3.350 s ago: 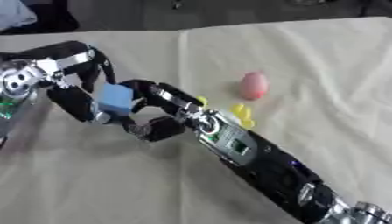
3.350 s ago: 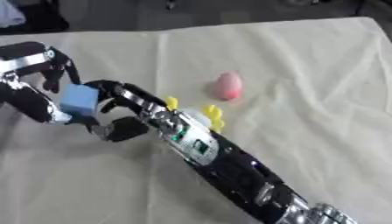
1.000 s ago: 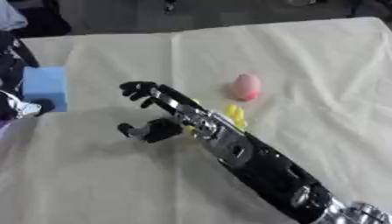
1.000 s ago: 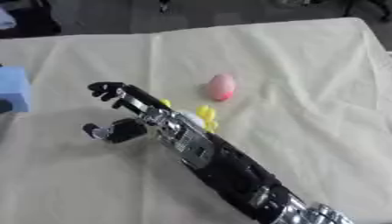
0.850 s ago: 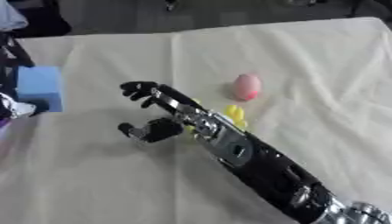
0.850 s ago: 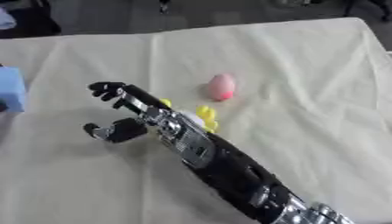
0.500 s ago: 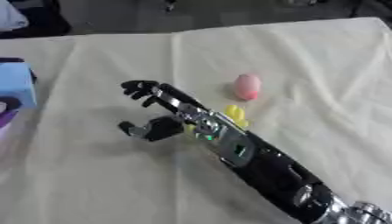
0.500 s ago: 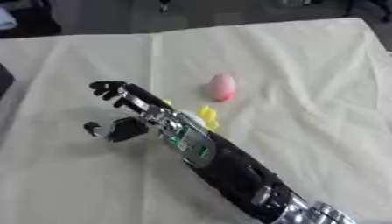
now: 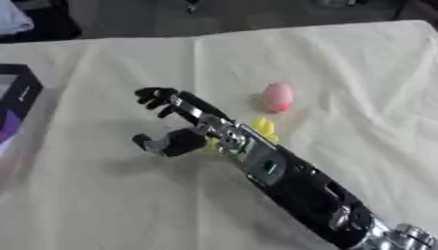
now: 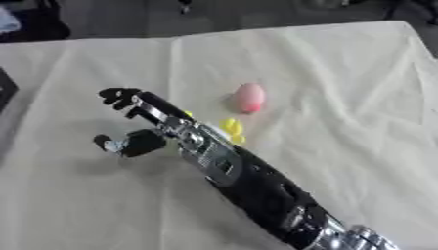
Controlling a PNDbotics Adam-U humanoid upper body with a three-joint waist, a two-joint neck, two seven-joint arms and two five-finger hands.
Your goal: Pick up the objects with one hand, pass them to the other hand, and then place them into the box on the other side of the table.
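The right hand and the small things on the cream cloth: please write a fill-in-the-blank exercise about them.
1. The black right hand hovers over the cream cloth with its fingers spread and holds ____.
2. The egg-shaped object beyond the forearm is ____ in colour.
3. The small yellow object lies between the pink egg-shaped object and the robot's ____.
4. The dark box shows at the ____ edge of the left eye view.

Missing words: nothing; pink; forearm; left

I seem to be working at a test bench in a lab rather than a home, since my black and silver arm (image 9: 282,178) reaches over a table draped in a plain, creased cream cloth (image 9: 359,88), with a dark bare floor (image 9: 171,14) beyond its far edge.
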